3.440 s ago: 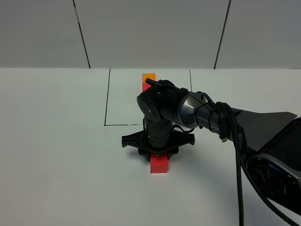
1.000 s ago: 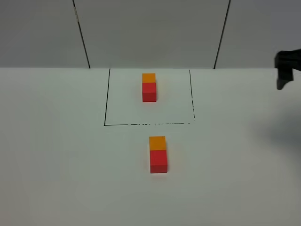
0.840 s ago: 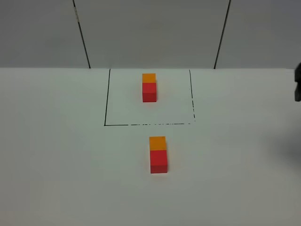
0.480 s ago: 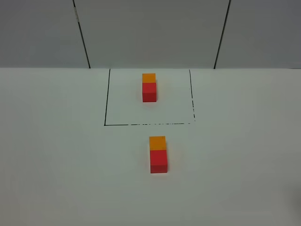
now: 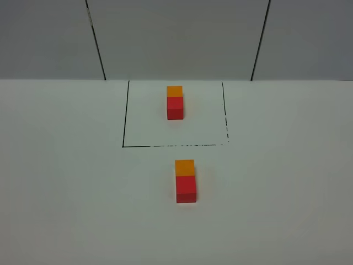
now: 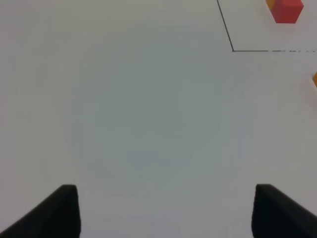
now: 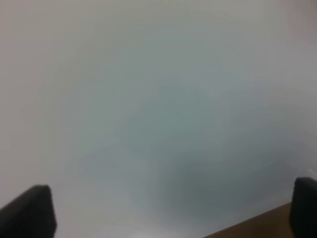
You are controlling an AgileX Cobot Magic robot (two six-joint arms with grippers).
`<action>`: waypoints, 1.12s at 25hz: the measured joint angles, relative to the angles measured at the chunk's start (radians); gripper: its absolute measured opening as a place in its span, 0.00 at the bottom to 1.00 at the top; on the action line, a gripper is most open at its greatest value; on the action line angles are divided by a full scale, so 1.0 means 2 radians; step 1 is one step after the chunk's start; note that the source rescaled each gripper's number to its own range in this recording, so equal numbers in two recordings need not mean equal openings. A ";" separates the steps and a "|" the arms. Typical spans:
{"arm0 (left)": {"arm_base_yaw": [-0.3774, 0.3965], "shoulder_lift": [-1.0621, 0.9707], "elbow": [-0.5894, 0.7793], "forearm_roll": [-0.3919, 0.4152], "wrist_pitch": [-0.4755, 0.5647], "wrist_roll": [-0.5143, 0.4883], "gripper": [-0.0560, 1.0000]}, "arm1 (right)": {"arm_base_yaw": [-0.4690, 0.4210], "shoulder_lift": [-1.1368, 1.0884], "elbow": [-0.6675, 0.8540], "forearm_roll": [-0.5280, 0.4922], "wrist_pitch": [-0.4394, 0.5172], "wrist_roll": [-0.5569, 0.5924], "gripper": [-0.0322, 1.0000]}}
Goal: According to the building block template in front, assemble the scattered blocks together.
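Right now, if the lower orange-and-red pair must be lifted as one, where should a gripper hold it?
Probably from above, fingers on the two long sides, straddling the seam between the orange cube and red cube. Those flat faces stand free on the table, so both cubes get clamped.

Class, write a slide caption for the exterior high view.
Loose orange cube joined to red cube, matching the framed template.

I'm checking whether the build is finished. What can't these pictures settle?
- Exterior high: neither arm in frame; whether the orange block and red block are joined or merely touching.
- Left wrist: template and an orange sliver cut by the frame edge.
- Right wrist: blurred, only table and gripper fingertips.
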 joint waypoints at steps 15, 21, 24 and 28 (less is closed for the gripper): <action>0.000 0.000 0.000 0.000 0.000 0.000 0.59 | 0.000 -0.138 0.044 -0.004 -0.017 -0.082 0.74; 0.000 0.000 0.000 0.000 0.000 0.000 0.59 | 0.000 -0.168 0.045 0.016 -0.024 -0.107 0.74; 0.000 0.000 0.000 0.000 0.000 0.000 0.59 | 0.000 -0.181 0.045 0.019 -0.024 -0.111 0.75; 0.000 0.000 0.000 0.000 0.000 0.000 0.59 | 0.000 -0.182 0.045 0.030 -0.025 -0.114 0.75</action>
